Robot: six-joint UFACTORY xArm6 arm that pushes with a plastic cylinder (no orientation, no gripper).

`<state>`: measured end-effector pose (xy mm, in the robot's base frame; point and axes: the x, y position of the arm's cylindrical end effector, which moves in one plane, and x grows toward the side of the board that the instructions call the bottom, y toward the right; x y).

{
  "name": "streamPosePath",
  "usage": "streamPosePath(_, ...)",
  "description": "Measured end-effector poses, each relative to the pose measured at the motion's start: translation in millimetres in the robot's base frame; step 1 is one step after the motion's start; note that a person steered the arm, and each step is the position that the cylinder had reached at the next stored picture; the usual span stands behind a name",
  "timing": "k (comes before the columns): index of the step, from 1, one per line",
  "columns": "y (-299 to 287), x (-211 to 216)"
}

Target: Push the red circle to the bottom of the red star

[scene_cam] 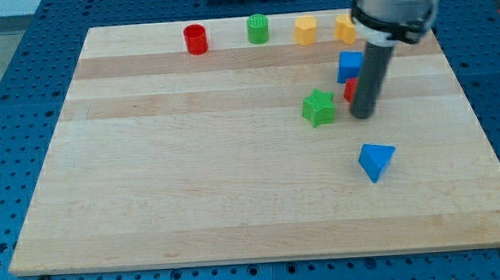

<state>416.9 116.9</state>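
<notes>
My tip (pixel 364 114) sits just right of a red block (pixel 348 89), mostly hidden, shape unclear; no hand on rod, so no grip state; red circle (pixel 195 39) at board's (pixel 192 186) top left, well apart; green star (pixel 319 108) near tip's left.

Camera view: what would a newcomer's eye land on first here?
First the dark rod at the view's upper right, my tip planted beside a red block that it mostly hides, just below a blue block. Next, the green star to the tip's left and the blue triangle below it. Along the view's top runs a row: red circle, green circle, two yellow blocks.
</notes>
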Motion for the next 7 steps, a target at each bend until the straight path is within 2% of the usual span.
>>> streamPosePath(1, -123, -10)
streamPosePath(2, -195, -8)
streamPosePath(3, -185, -41)
streamPosePath(4, -148, -93)
streamPosePath(6, -257, -135)
streamPosePath(7, -255, -178)
